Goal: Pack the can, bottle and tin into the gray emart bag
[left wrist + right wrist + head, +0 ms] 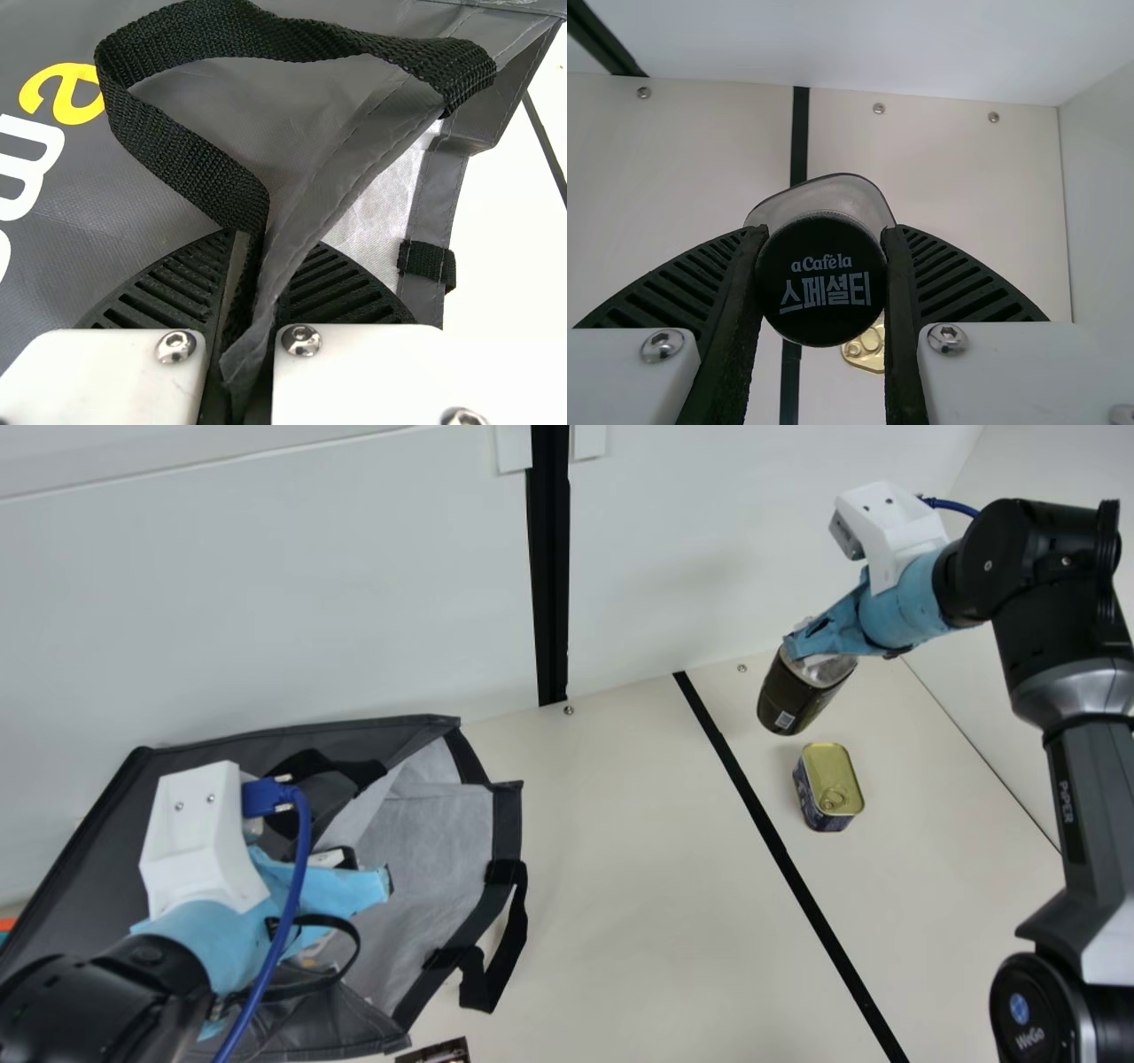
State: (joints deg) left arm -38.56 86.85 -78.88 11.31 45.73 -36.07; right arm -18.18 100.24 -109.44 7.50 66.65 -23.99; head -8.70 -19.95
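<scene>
In the main view my left gripper point(376, 879) is at the mouth of the gray bag point(434, 859), which lies on its side at the left with its opening towards the right. The left wrist view has this gripper point(252, 266) shut on the bag's edge and black strap point(177, 146). At the upper right, my right gripper point(802, 646) holds the dark bottle point(793, 695), tilted, above the table. From the right wrist view, the right gripper point(822, 266) is shut around its black cap point(821, 297). The gold-lidded tin point(828, 784) stands on the table below the bottle.
A white wall point(354, 602) rises behind the table point(620, 868). A black strip point(771, 837) runs across the tabletop between bag and tin. A dark printed item point(438, 1052) shows at the bottom edge.
</scene>
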